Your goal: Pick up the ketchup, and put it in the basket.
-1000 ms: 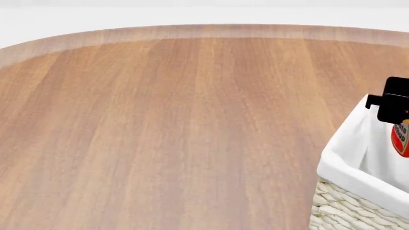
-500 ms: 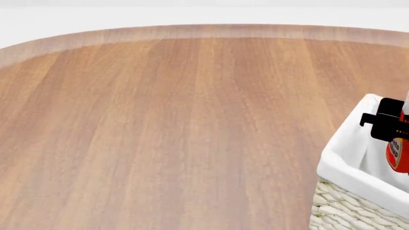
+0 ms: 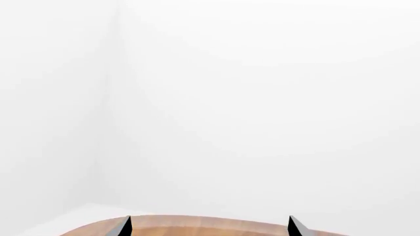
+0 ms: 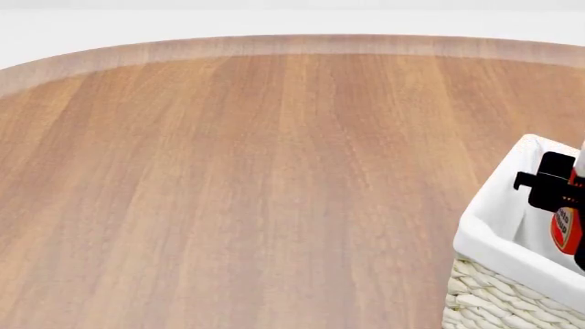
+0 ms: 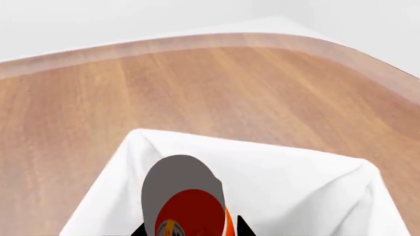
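1. The ketchup [image 4: 566, 229] hangs upright inside the basket [image 4: 501, 226], below its rim.
2. The right gripper [image 4: 559, 186] is clamped on the bottle's upper part.
3. The left gripper [image 3: 207, 229] is spread wide, holding nothing, above the table [image 4: 256, 178].

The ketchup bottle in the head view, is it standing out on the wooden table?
No, the ketchup hangs inside the basket, gripped by the right tool, off the bare table.
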You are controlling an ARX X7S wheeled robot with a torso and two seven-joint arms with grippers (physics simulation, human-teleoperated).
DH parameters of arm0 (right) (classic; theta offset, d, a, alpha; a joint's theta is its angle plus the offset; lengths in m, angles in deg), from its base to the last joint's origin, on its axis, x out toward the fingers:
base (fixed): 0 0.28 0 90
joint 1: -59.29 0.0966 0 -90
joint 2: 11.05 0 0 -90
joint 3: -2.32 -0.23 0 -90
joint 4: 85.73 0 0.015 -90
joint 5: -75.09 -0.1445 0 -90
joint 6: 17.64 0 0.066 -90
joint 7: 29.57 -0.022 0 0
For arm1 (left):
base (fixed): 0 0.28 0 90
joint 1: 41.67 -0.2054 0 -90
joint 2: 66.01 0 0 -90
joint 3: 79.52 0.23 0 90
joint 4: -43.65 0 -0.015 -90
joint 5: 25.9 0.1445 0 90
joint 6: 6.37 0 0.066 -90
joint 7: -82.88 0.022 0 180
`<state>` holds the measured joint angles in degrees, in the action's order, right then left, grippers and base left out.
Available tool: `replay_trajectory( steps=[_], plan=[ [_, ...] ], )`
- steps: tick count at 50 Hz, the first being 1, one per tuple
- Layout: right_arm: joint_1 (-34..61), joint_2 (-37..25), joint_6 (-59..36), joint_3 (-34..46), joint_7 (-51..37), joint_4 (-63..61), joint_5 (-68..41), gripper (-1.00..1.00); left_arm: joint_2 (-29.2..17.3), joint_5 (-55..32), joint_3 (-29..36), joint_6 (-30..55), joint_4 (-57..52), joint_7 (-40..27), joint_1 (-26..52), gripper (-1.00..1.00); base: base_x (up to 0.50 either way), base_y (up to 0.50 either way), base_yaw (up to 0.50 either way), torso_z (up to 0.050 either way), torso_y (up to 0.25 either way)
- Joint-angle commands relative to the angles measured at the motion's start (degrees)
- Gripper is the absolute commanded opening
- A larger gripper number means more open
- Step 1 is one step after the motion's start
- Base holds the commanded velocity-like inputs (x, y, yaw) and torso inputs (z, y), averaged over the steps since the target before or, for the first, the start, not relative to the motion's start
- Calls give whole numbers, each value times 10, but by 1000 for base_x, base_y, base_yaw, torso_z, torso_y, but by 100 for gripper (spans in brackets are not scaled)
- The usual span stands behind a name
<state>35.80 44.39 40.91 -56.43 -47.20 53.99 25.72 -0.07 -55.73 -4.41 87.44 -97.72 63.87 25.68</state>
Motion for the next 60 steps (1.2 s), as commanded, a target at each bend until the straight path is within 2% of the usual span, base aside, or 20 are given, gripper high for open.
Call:
replay_trajectory(
  steps=[1, 12, 13, 30, 36, 51, 60],
  plan=[
    [11, 15, 26, 3, 23, 44, 29, -100, -1, 5, 5, 2, 3, -3, 4, 100, 0, 0, 0, 0, 0],
    [2, 4, 27, -8, -6, 13, 23, -100, -4, 3, 5, 2, 1, -6, 3, 100, 0, 0, 0, 0, 0],
    [2, 3, 27, -9, -8, 9, 22, 100, -5, 3, 6, 2, 0, -6, 3, 100, 0, 0, 0, 0, 0],
    [5, -3, 45, -22, -25, -22, 20, 100, -7, -3, 2, -2, -2, -9, 1, 100, 0, 0, 0, 0, 0],
    [-6, -10, 86, -45, -51, -53, 17, 100, -7, 0, 5, -3, -2, -10, 1, 100, 0, 0, 0, 0, 0],
    [-61, -51, 226, -95, -109, -217, 36, 100, -8, -2, 2, -10, -6, -11, -6, 100, 0, 0, 0, 0, 0],
    [-81, -73, 256, -96, -150, -303, 67, 100, -10, -5, 0, -14, -11, -11, -8, 100, 0, 0, 0, 0, 0]
  ],
)
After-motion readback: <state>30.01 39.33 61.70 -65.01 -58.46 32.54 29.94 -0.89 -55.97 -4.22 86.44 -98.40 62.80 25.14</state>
